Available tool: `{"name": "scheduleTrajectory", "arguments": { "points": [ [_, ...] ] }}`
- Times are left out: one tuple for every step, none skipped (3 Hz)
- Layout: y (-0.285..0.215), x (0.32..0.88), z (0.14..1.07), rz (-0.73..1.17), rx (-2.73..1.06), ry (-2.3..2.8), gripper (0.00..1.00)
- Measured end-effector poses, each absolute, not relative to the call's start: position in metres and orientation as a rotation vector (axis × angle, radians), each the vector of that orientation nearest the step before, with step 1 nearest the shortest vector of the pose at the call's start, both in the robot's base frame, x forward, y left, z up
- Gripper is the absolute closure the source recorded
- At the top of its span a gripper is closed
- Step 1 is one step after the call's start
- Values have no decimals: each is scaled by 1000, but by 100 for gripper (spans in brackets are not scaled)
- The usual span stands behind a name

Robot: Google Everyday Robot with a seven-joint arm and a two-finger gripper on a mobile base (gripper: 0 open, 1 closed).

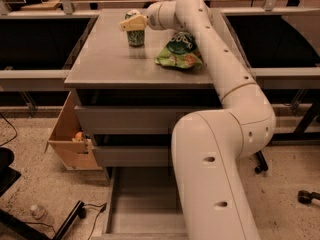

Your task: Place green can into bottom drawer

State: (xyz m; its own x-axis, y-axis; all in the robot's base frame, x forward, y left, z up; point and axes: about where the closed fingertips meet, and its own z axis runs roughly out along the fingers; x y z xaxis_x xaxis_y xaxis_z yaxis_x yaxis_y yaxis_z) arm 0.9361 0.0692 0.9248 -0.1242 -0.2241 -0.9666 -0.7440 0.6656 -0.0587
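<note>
Presently reaching across the cabinet top (pixel 100 66) toward its far edge, holding the gripper (pixel 133 23) level with the upper half of the green can (pixel 135 38) and overlapping it from the right. Not clamping the can yet, the jaws being still wide open and only starting to close. Finding the can upright on the grey surface, its foot apparently down on the top, just left of the green snack bag (pixel 181 51) and apart from it. Seeing no sign of a lift as yet.

Looking lower: finding the bottom drawer (pixel 145 199) pulled out at floor level, with no can in it and its right part hidden behind the arm (pixel 215 184). Passing over the two upper drawers (pixel 125 120) with their plain fronts. Spotting a cardboard box (pixel 70 139) at the cabinet's left side and a small bottle (pixel 37 213) on the floor nearby, neither mattering to the job.

Judging progress as early: drawer open and waiting, gripper at the can, not yet grasped. Remaining, by this reckoning: securing the can, lifting it clear of the top, carrying it down past the cabinet front, and setting it inside the drawer without clipping the thin side walls.
</note>
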Motion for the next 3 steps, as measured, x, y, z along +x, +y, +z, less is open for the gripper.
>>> {"name": "scheduleTrajectory", "arguments": {
  "points": [
    [79, 945, 920, 507, -795, 1680, 19],
    [84, 948, 914, 490, -800, 1699, 42],
    [84, 949, 913, 489, -800, 1701, 66]
  ]
}}
